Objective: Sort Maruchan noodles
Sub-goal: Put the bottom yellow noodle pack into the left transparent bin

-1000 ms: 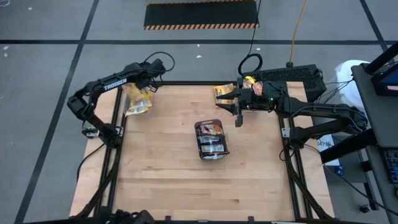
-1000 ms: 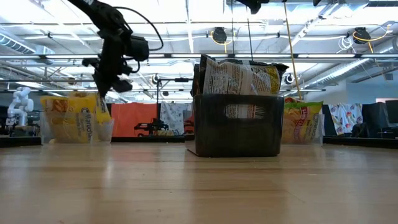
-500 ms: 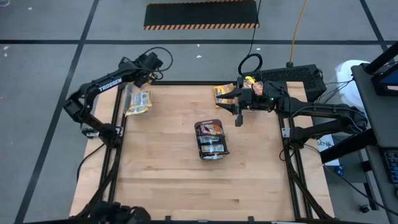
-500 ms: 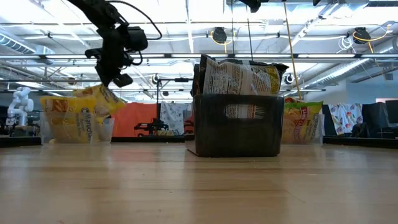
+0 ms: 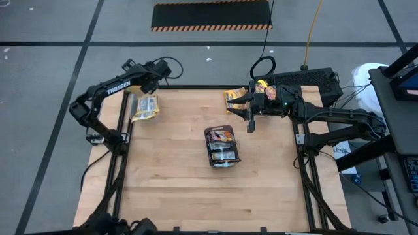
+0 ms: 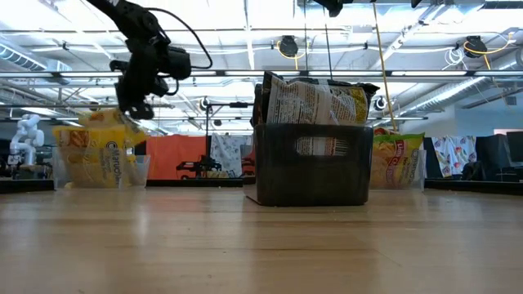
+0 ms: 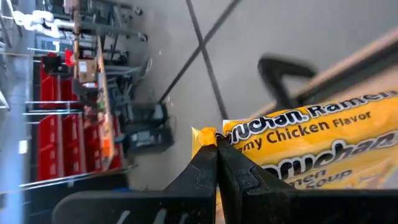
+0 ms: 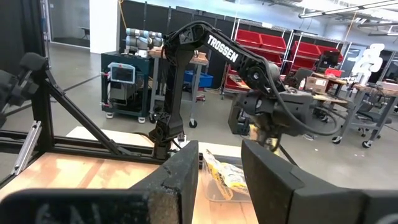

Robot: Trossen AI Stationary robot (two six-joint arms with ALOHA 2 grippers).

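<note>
"trossen" on left arm (image 5: 118, 88); "ramen", "chicken flavor" on yellow packet (image 7: 323, 140)

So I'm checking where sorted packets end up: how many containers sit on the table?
3: a dark tray mid-table holding packets, a clear tub of yellow packets at the far left edge, and another tub far right, beside the right gripper.

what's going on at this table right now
A two-armed robot is sorting ramen packets. The left gripper is raised over the table's far left corner, fingers shut on a yellow packet, just above the clear tub holding yellow packets. The right gripper hangs open and empty near the far right tub of packets. More packets stand in the dark tray mid-table, not yet sorted.
</note>
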